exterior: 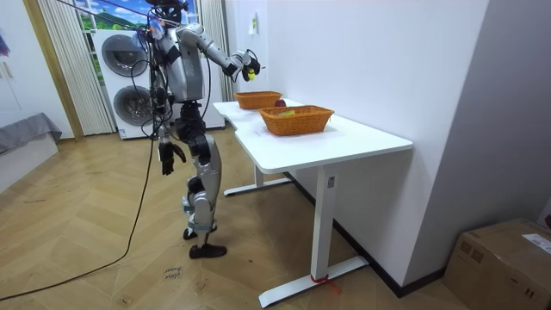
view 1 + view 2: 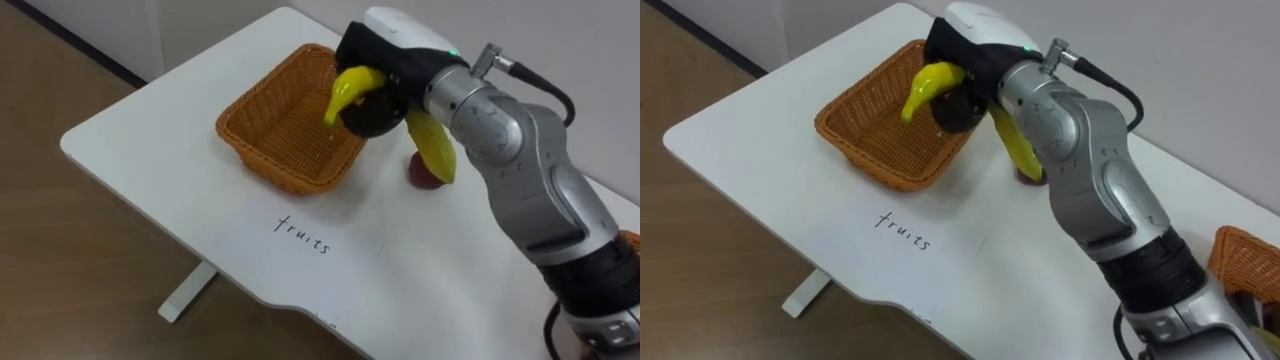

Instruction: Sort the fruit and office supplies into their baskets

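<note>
Right hand [image 2: 372,114] clenched round banana [image 2: 351,85] mid-length, held over far corner of basket [image 2: 290,172]. Banana looks light, soft, easily bruised, with smooth curved skin; mid grip suits it. Basket is stiff woven wicker, rectangular. Round red apple [image 2: 423,176] just beside it on smooth white worktop [image 2: 150,150]. Left hand [image 1: 170,158] hangs at side.

Table [image 1: 362,138], washers [image 1: 129,82] — cardbd box [image 1: 504,254]
</note>
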### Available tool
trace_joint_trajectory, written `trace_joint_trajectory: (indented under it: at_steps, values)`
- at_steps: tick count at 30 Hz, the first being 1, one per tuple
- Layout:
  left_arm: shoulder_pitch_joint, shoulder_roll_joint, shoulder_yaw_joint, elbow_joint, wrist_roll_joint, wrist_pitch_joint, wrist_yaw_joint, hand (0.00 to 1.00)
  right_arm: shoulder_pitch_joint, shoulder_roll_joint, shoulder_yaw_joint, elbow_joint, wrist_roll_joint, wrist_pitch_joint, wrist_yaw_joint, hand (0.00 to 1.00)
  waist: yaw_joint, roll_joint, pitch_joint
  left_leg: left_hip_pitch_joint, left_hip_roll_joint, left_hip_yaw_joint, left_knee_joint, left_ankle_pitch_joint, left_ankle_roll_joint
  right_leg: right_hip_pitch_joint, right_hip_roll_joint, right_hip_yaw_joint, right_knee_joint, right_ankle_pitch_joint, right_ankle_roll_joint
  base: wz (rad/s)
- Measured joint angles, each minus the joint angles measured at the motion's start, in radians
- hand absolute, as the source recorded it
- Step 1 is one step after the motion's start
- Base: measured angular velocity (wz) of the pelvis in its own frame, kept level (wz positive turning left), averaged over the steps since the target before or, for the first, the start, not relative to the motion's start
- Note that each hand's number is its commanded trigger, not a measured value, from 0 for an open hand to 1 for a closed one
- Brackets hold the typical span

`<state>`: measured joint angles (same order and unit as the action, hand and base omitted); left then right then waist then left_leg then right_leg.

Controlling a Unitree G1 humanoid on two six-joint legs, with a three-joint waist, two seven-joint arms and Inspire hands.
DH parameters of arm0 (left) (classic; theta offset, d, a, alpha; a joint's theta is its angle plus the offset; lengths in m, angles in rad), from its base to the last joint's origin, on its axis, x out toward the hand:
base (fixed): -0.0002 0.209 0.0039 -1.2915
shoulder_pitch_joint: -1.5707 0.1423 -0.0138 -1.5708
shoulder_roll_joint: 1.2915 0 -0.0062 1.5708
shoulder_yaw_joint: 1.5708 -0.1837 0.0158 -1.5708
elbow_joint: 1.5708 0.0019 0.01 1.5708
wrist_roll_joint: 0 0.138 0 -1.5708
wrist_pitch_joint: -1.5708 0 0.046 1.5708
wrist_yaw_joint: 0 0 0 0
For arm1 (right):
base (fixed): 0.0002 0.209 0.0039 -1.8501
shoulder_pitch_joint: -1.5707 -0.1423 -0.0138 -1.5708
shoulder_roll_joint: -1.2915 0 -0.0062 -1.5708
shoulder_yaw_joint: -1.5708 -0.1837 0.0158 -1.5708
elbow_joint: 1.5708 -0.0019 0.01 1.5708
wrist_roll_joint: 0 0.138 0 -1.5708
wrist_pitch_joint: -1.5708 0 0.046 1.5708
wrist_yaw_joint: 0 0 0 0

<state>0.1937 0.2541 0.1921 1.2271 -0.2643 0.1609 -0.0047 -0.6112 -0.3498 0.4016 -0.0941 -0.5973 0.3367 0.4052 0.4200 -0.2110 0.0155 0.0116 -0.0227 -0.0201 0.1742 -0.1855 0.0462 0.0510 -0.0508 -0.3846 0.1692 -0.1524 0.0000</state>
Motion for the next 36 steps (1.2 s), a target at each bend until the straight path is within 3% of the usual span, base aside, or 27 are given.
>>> trace_joint_trajectory:
  at_steps: [1,3,4,5,7,9,12,17,21,36]
  values:
    - [0.0,0.0,-0.001,-0.004,0.0,0.0,0.001,0.0,-0.016,0.0,0.016,0.017,0.004,-0.001,-0.016,1.0,-0.001,0.0,0.0,0.0,0.0,0.0,0.0,0.0,0.0,0.0,-0.001,0.0,0.0,0.0,0.0,0.0]
    - [0.0,0.0,-0.001,-0.014,0.0,-0.001,0.002,0.0,-0.036,0.0,0.035,0.038,0.005,-0.011,-0.04,0.87,-0.002,0.0,0.0,-0.001,-0.001,-0.005,0.0,0.0,0.0,0.002,0.0,0.0,0.0,0.0,0.0,0.07]
    - [0.0,0.0,-0.001,-0.024,0.0,-0.001,0.002,0.0,-0.046,0.0,0.044,0.047,0.005,-0.014,-0.056,0.69,-0.002,0.0,0.0,-0.002,-0.001,-0.01,-0.001,0.0,0.0,0.003,0.0,0.0,0.0,0.0,0.0,0.11]
    - [0.0,0.0,-0.002,-0.029,-0.001,-0.001,0.002,0.0,-0.049,0.0,0.047,0.05,0.005,-0.017,-0.062,0.45,-0.001,0.0,0.0,-0.002,-0.001,-0.012,-0.002,0.0,0.0,0.004,0.0,0.0,0.0,0.0,0.0,0.1]
    - [0.0,-0.001,-0.002,-0.034,-0.001,-0.005,0.002,0.0,-0.055,0.0,0.05,0.05,0.007,-0.024,-0.078,0.13,0.0,0.0,-0.0001,-0.002,-0.002,-0.014,-0.002,0.0,0.0,0.005,0.0,0.0,0.0,0.0,0.001,0.05]
    - [0.002,-0.001,-0.003,-0.035,-0.001,-0.008,0.002,0.0,-0.058,0.0,0.05,0.051,0.021,-0.037,-0.106,0.01,0.002,0.0,-0.0001,-0.002,-0.004,-0.017,-0.001,0.001,0.001,0.006,0.0,-0.002,0.0,-0.001,0.002,0.03]
    - [0.002,0.0,-0.002,-0.035,0.0,-0.009,0.0,0.0,-0.059,0.001,0.051,0.074,0.037,-0.057,-0.145,0.0,0.005,0.0,-0.0001,-0.002,-0.007,-0.019,0.002,0.002,0.003,0.006,0.0,-0.003,0.0,-0.002,0.002,0.01]
    - [0.014,0.001,0.0,-0.045,0.013,-0.008,-0.012,0.0,-0.059,0.001,0.051,0.135,0.037,-0.057,-0.193,0.0,0.029,0.0,-0.0001,-0.003,-0.008,-0.02,0.001,0.001,0.003,0.005,-0.001,-0.003,0.0,-0.002,0.003,0.01]
    - [0.045,0.001,0.002,-0.069,0.021,0.005,-0.028,0.0,-0.059,0.001,0.051,0.139,0.038,-0.055,-0.219,0.0,0.029,0.0,-0.0002,-0.007,-0.008,-0.027,-0.003,0.001,0.003,0.005,-0.001,-0.009,0.0,-0.002,0.004,0.05]
    - [0.047,0.003,0.002,-0.071,0.044,0.008,-0.049,0.0,-0.073,0.001,0.051,0.188,0.042,-0.065,-0.276,0.0,0.028,0.001,-0.0001,-0.009,-0.01,-0.041,0.008,0.001,0.003,0.015,0.0,-0.015,-0.002,-0.003,0.005,0.03]
